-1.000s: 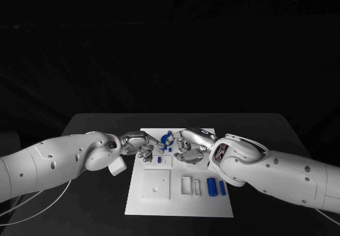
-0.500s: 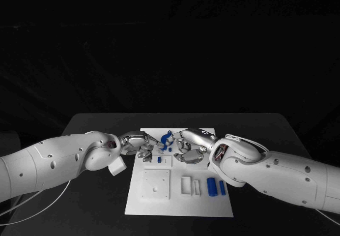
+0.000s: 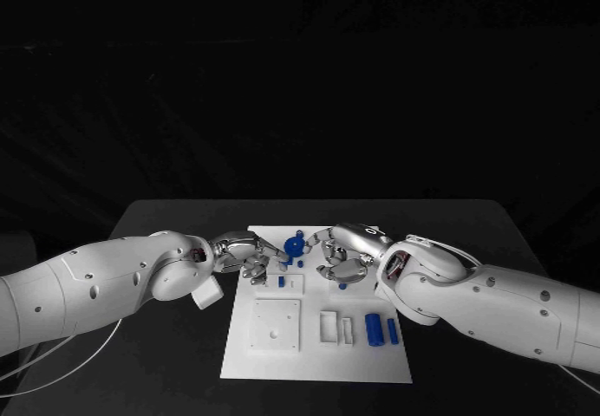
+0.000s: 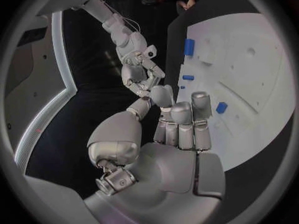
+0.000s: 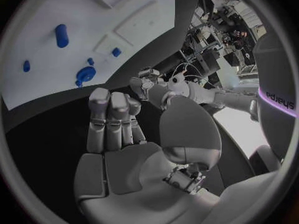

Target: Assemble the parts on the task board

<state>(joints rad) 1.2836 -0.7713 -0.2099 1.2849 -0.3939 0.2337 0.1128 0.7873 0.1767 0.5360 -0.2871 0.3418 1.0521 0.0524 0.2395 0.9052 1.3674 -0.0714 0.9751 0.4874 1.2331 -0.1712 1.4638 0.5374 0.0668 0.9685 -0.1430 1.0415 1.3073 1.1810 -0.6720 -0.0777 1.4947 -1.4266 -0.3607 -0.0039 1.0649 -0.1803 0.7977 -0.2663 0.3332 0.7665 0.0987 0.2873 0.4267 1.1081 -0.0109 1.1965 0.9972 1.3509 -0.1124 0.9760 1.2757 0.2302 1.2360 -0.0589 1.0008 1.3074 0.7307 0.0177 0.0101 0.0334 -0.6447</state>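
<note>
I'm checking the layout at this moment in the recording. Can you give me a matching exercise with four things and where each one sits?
Things:
1. round blue part
2. thick blue cylinder
3. white square plate
4. left hand

Places:
A. near right part of the board
B. reaching in over the board's left edge, most likely holding something
C. far end of the board
D. near left part of the board

Pairs: 1-C, 2-A, 3-D, 4-B
</note>
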